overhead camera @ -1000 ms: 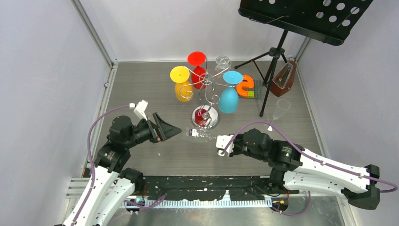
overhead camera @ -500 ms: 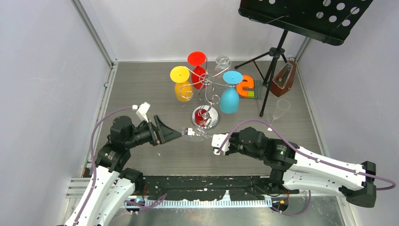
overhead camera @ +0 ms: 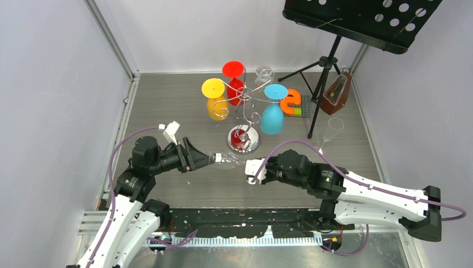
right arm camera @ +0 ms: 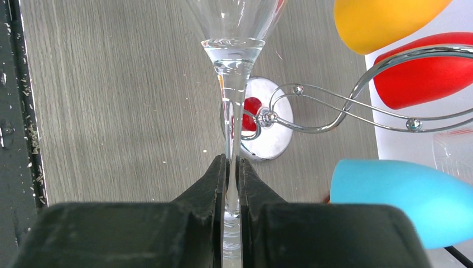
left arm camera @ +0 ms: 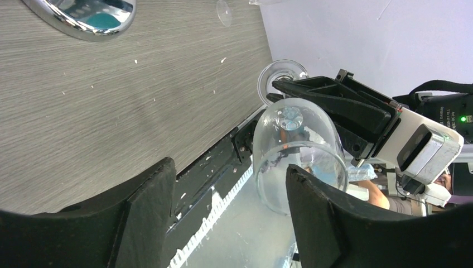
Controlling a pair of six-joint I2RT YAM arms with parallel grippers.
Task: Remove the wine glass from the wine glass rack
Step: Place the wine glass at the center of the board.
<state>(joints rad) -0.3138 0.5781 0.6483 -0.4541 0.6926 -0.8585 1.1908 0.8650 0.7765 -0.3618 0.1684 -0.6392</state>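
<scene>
A clear wine glass [overhead camera: 226, 160] hangs level over the table in front of the chrome wine glass rack [overhead camera: 246, 103]. My right gripper [overhead camera: 249, 170] is shut on its stem [right arm camera: 231, 100], the bowl pointing left. In the right wrist view both jaws of the right gripper [right arm camera: 232, 162] pinch the stem. My left gripper [overhead camera: 209, 160] is open at the bowl's rim. Through the left wrist camera the bowl [left arm camera: 293, 151] lies beside one finger of the left gripper [left arm camera: 228, 178], with a clear gap to the other finger. Yellow [overhead camera: 216, 99], red [overhead camera: 235, 81] and blue [overhead camera: 272, 111] glasses hang on the rack.
The rack's mirrored base [overhead camera: 251, 142] stands just behind the held glass. A black tripod music stand [overhead camera: 326, 67], a brown metronome [overhead camera: 336, 94] and an orange letter [overhead camera: 291, 102] are at the back right. Another clear glass [overhead camera: 333, 127] stands to the right.
The right arm has carried the glass leftward. The left gripper has barely moved, and its jaws have narrowed.
</scene>
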